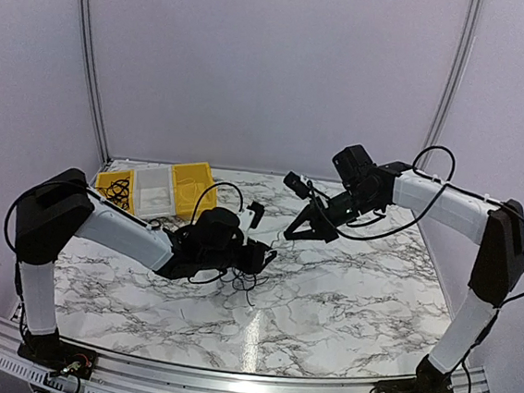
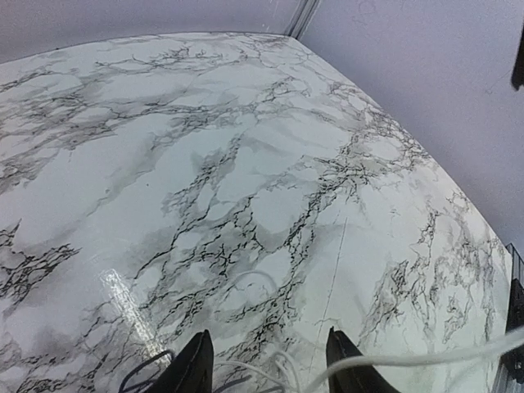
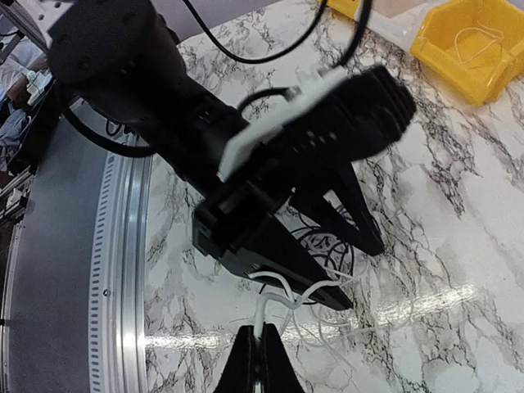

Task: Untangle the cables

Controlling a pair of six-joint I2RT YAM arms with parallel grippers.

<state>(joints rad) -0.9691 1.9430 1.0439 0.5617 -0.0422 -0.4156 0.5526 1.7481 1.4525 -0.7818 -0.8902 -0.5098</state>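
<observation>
The cables [image 1: 239, 285] lie in a small messy pile on the table [image 1: 354, 298], near the middle, right under the left claw [image 2: 268, 340]. Most are thin and black. One is white. The white cable [image 3: 282, 301] curls in loops over the black cables [image 3: 327, 246], and they cross each other.

The right claw [image 3: 262, 360] is closed tight on the white cable. It pinches a bit of it well above the table, close to the left claw. From that pinch the white cable runs back into the pile.

The left claw is open. Its two fingers stand apart over the pile. White loops and a black loop lie between and beside them, but the fingers do not squeeze anything.

At the far left of the table sit yellow bins [image 1: 193, 185]. One has something dark and loopy inside, maybe more cable, but it is too small to tell.

I think the job on this pile is only at its start. One cable is caught, and that is good. But nothing is pulled free yet. The white one has to come out of the black ones, and then the black ones must be parted too.
</observation>
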